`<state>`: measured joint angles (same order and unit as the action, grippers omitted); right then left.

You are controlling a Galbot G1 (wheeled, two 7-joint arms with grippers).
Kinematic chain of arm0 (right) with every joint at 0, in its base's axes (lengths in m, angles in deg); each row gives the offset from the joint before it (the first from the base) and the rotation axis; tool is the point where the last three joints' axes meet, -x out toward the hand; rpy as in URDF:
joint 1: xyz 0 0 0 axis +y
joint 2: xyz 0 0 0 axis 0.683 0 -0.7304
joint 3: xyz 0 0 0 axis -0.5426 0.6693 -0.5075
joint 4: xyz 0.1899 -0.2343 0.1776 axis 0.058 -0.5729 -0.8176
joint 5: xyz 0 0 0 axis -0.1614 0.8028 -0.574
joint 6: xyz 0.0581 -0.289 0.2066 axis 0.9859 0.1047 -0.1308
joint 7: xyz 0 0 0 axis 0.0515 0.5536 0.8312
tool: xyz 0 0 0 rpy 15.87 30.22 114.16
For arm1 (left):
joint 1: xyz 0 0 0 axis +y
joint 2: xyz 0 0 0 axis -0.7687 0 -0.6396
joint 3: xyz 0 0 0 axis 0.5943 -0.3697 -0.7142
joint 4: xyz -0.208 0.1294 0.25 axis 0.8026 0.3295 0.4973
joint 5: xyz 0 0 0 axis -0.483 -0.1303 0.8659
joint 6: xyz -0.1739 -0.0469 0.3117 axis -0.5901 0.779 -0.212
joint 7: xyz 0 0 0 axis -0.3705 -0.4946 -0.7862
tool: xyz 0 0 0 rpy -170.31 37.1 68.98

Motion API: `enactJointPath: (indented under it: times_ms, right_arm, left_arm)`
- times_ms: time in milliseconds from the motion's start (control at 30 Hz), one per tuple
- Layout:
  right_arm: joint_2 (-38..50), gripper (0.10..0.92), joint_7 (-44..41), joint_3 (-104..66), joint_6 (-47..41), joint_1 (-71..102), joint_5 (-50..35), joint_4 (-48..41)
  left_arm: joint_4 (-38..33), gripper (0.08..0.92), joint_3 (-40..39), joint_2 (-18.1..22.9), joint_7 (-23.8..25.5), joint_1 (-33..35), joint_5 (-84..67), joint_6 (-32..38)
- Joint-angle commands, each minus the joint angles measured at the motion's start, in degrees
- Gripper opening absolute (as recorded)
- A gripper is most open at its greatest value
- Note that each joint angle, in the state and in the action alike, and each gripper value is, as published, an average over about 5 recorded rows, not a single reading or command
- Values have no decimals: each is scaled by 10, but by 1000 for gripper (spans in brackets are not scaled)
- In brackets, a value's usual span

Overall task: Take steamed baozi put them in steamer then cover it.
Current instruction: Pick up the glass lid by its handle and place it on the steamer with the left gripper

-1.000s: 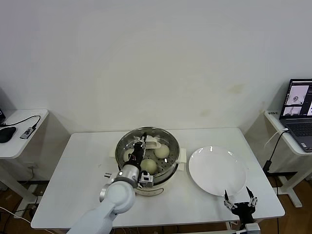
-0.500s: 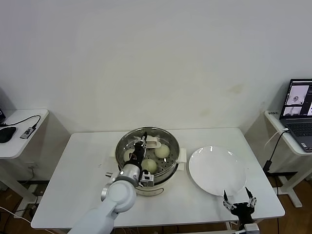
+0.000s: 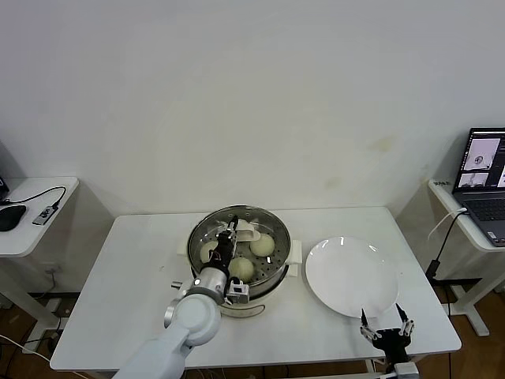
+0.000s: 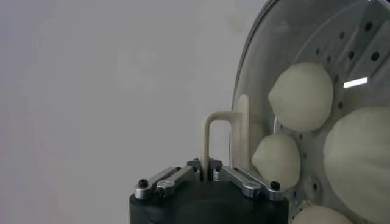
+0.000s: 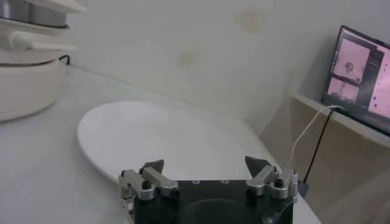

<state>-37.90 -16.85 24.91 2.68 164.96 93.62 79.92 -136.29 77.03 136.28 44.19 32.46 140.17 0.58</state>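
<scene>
The left gripper (image 4: 208, 175) was clenched on the cream handle (image 4: 214, 137) of the cover (image 3: 237, 237), which sat over the steamer (image 3: 272, 280) with the buns (image 3: 263, 245) visible through the glass. The handle's long axis looked to run across the cover's centre, roughly crosswise to the gripper's reach, its loop standing up from the glass. If the cover sat off-centre on the steamer's rim, letting go could leave it tilted or sliding. The right gripper (image 3: 387, 331) hung released at the surface (image 3: 126, 268) edge, on the plate's (image 3: 351, 276) side of the steamer.
</scene>
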Motion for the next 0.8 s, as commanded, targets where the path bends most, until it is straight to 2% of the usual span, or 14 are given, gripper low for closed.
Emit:
enactJointPath:
  times_ms: [33,100,233,433,667,800]
  right_arm:
    - [0,823,0,2,0,0,0,-1]
    - [0,823,0,3,0,0,1,-1]
    - [0,823,0,3,1,0,1,-1]
    - [0,823,0,6,2,-1,1,-3]
    - [0,823,0,9,2,-2,3,-5]
    - [1,823,-1,12,5,-3,2,-6]
  left_arm:
    - [0,161,7,4,-18,4,3,11]
    - [-4,192,10,1,-21,8,4,13]
    - [-25,307,19,-12,-26,25,1,14]
    - [-92,480,37,-35,-42,81,-22,17]
    - [-205,680,79,-58,-84,181,-116,37]
    - [-257,781,119,-62,-127,271,-218,59]
